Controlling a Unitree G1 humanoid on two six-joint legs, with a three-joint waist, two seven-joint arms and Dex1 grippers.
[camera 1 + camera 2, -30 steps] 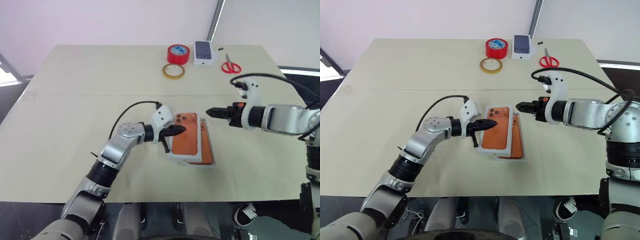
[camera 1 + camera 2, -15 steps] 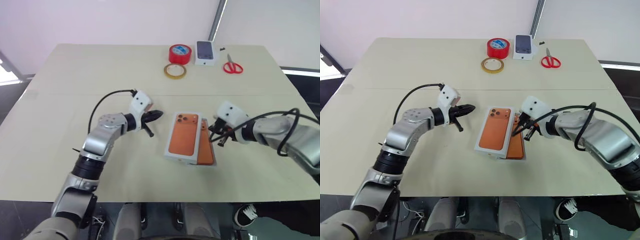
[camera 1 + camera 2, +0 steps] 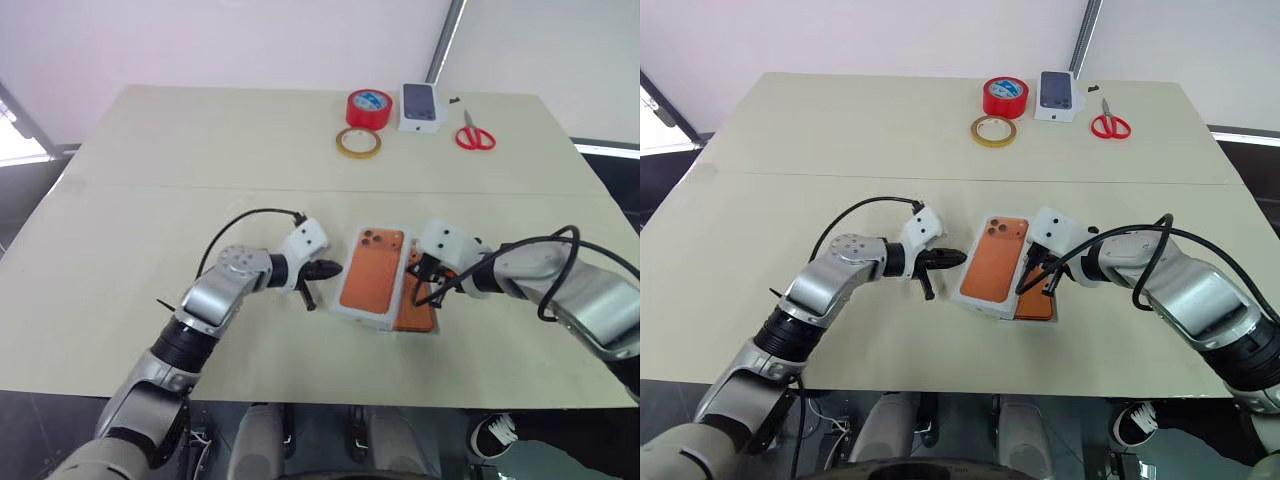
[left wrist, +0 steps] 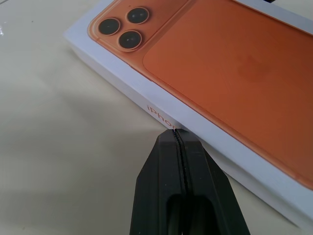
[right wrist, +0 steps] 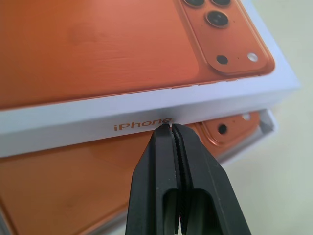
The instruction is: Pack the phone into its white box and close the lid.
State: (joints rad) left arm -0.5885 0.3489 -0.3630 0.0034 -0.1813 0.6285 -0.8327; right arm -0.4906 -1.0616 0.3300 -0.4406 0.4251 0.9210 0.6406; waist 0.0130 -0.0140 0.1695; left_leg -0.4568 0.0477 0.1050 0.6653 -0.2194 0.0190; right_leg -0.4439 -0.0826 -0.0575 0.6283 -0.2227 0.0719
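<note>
— Looking at the middle of the beige table, what do you see?

— The white box's lid, printed with an orange phone and its three lenses, lies askew over the box's base. It does not sit square: it is shifted toward the robot's left, and the base sticks out from under it on the right.

— And the phone itself?

— The phone lies flat in the base, orange back up. Its right strip shows beside the lid, and the right wrist view shows its camera corner under the lid's edge.

— The left gripper?

— The left gripper is clenched on nothing, fingers pressed together, its tip just at the lid's left side wall, near the lettering there. Whether it touches the wall I cannot tell.

— The right one?

— The right gripper is likewise closed and empty, tip at the lid's right side wall beside the "iPhone" lettering, above the exposed phone.

— Anything else on the table?

— At the far edge: a red tape roll, a yellowish tape ring, a small white box printed with a dark phone, and red-handled scissors, all well apart from the grippers.
</note>
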